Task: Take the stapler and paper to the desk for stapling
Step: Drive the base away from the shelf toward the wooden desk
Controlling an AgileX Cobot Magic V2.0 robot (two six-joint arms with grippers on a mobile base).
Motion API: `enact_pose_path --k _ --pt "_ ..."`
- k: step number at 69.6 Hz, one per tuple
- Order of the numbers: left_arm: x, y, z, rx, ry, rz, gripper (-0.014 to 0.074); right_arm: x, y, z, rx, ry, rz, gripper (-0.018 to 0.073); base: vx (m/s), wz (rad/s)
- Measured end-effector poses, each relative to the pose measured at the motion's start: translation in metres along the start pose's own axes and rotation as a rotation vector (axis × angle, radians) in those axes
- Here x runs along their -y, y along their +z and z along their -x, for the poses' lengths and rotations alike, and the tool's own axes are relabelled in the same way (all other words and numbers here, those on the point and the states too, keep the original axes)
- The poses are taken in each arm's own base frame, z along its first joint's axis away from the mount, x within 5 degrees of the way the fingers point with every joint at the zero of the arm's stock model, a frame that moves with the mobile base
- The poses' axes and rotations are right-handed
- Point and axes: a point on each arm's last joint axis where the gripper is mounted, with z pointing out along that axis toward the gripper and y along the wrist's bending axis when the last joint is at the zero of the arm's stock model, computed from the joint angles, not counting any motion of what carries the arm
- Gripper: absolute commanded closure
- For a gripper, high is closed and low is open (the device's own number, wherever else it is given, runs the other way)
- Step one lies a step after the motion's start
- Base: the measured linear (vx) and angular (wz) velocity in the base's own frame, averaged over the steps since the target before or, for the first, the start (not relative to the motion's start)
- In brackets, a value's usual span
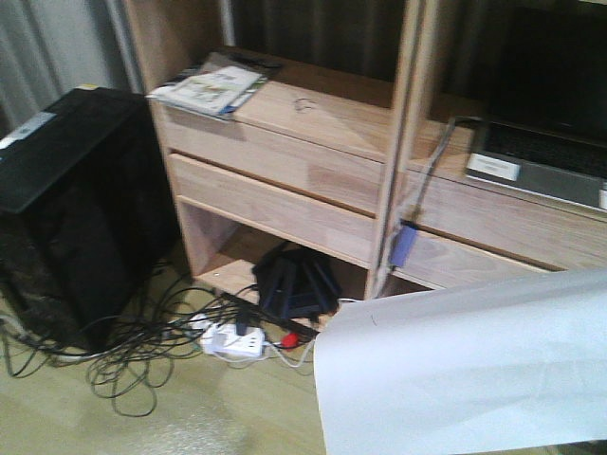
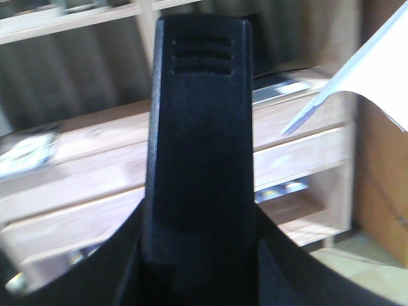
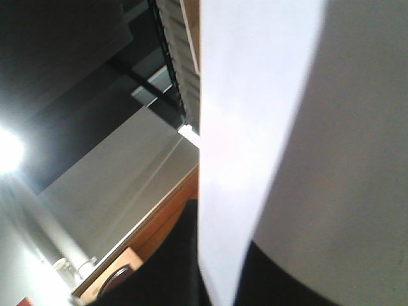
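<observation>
In the left wrist view the black stapler (image 2: 199, 127) stands upright and fills the middle, with three grooves near its top. My left gripper (image 2: 197, 261) is shut on its lower part, the dark fingers flaring out to both sides. The white paper (image 3: 255, 127) runs up from between the dark fingers of my right gripper (image 3: 220, 284), which is shut on its edge. From the front, the paper (image 1: 465, 370) hangs over the floor at lower right; neither gripper shows there. A corner of the paper (image 2: 376, 70) also crosses the left wrist view. The desk is out of view.
A light wood shelving unit (image 1: 313, 161) stands ahead, with booklets (image 1: 209, 87) on top and a laptop (image 1: 550, 152) at right. A black computer tower (image 1: 76, 209) is at left. Tangled cables and a white power strip (image 1: 232, 339) lie on the floor.
</observation>
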Motion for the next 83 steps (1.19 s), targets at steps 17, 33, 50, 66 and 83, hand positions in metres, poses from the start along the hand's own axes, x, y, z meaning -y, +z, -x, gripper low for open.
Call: enact_pose_path --k 17,33,50,66,83 --pt "0.0000 0.0000 0.0000 0.000 0.000 0.000 0.0603 0.0000 0.0000 0.0000 0.000 0.000 0.000 0.0561 0.03 0.46" --pt "0.0000 0.0000 0.0000 0.000 0.000 0.000 0.0603 0.0000 0.0000 0.0000 0.000 0.000 0.000 0.0561 0.04 0.39" --pt "0.0000 0.0000 0.0000 0.000 0.000 0.000 0.0603 0.0000 0.0000 0.0000 0.000 0.000 0.000 0.0561 0.06 0.50" --pt "0.0000 0.0000 0.0000 0.000 0.000 0.000 0.0603 0.0000 0.0000 0.0000 0.000 0.000 0.000 0.0561 0.08 0.67" --pt "0.0000 0.0000 0.0000 0.000 0.000 0.000 0.0603 0.0000 0.0000 0.0000 0.000 0.000 0.000 0.0561 0.10 0.81"
